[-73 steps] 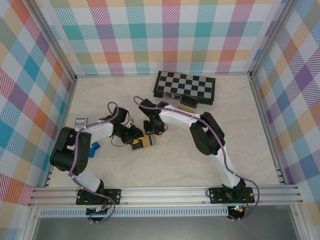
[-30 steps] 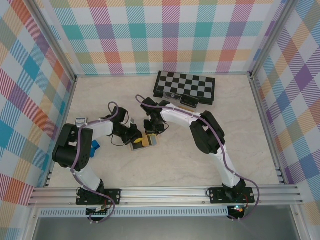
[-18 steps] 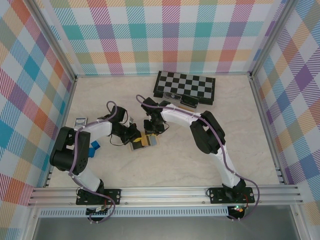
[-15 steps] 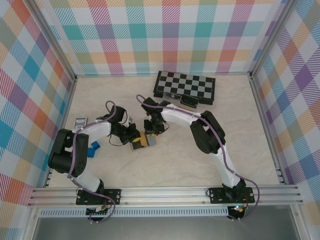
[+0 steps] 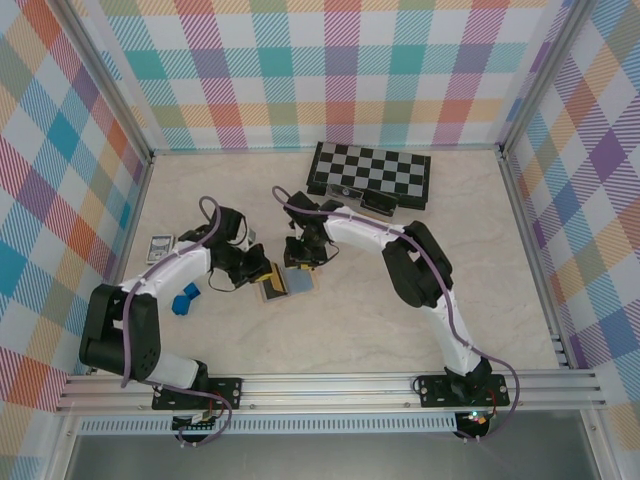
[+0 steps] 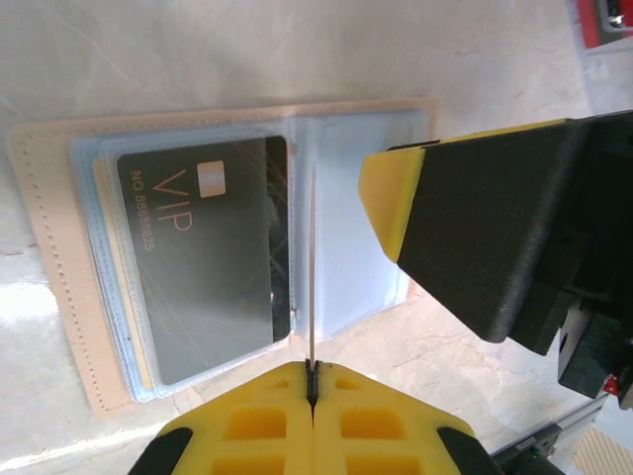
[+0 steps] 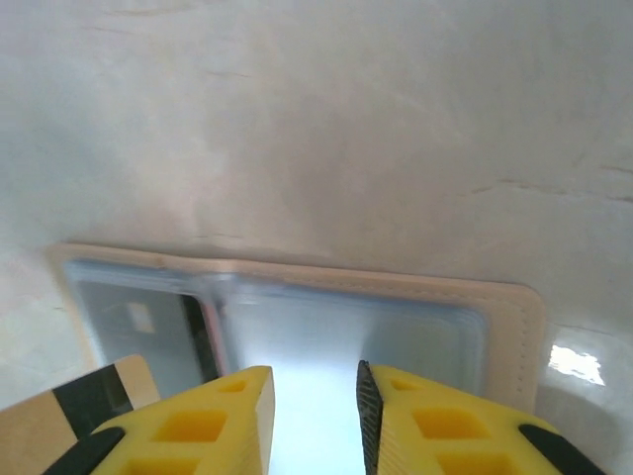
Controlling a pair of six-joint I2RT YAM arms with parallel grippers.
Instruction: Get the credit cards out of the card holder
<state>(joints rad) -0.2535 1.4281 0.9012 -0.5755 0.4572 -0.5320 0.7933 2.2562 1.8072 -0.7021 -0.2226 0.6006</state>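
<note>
Grey plastic VIP card lies lengthwise in one panel of the light blue folding card holder, on the left arm's side of the right gripper — spread, empty. The left gripper, pressed together, pinches an orange-tan striped card edge-on.

In view are 2 credit cards, 1 card holder, 1 chessboard and 1 small blue object.

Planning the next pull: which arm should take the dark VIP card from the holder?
The right, probably: right fingers hang open and empty over the card holder; left fingers are shut on the striped tan card.
</note>
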